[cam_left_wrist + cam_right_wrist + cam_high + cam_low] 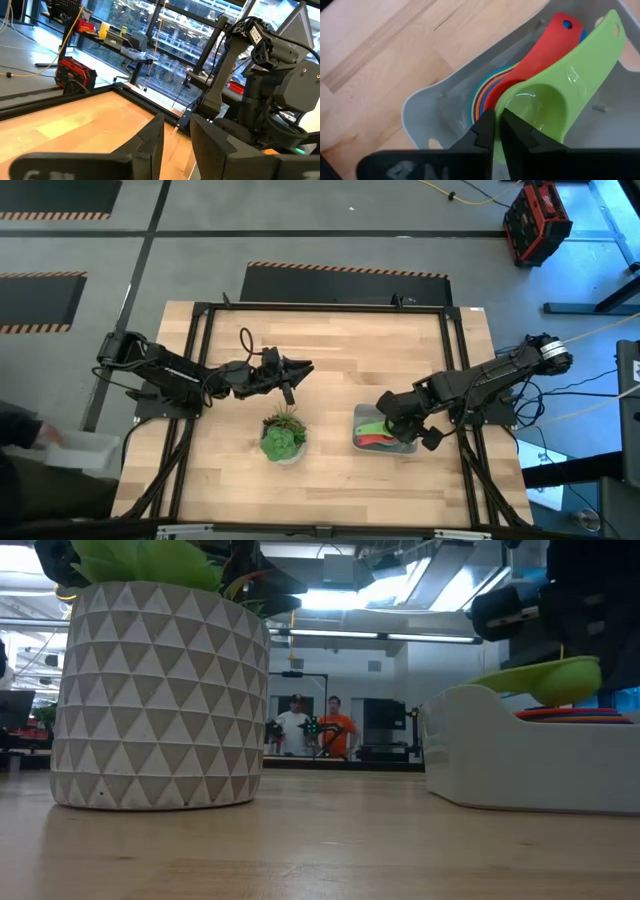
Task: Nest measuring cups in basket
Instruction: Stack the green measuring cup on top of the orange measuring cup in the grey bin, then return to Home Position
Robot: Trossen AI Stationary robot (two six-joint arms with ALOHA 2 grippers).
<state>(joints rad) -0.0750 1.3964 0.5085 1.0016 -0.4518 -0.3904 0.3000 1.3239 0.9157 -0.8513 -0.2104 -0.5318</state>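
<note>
Light wood table (330, 360) w/ black frame round its edge. On it: potted plant (283, 437) near centre, grey basket (366, 420) well right of it.

On my screens the light wooden table (330, 370) shows pale blond planks in alternating tan strips, edged by a black metal frame (205, 370). The round plant pot (160, 700) is off-white with an embossed pattern of small triangles, and its spiky leaves (283, 438) are bright green. The translucent rectangular plastic basket (427, 107) reads greyish-white. Inside it I see a lime-green plastic measuring cup (555, 95) over a red plastic measuring cup (540, 50) with a blue dot in its handle; beneath them, thin rims of orange, yellow, purple and blue. Both arms are dark, nearly black. Orange-and-black hazard stripes mark the grey floor (300, 220).
</note>
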